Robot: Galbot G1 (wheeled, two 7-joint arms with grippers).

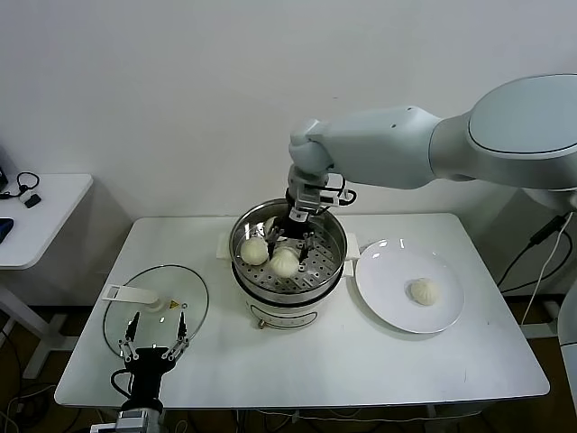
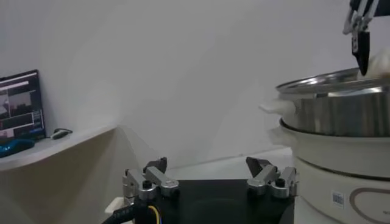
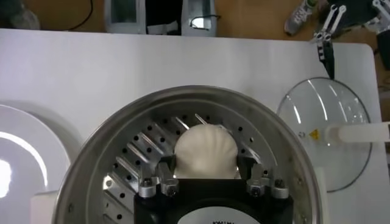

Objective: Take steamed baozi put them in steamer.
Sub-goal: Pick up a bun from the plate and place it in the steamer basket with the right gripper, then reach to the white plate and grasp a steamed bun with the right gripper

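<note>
Worktop (image 1: pixel 297 361) white, near corners in view. Steamer (image 1: pixel 335 236) at worktop centre toward far edge, perforated tray partly hidden by right arm. Plate (image 1: pixel 388 289) right of steamer, one baozi (image 1: pixel 422 290) on it. Glass lid (image 1: pixel 185 311) near left edge. Right claw (image 3: pixel 206 169) down inside steamer, fingers either side of baozi (image 3: pixel 204 149), touching its flanks; firm pinch or loosening hard to tell. Two more baozi (image 1: pixel 254 252) on tray. Left claw (image 1: pixel 154 340) spread, hovering at near-left edge over lid.
</note>
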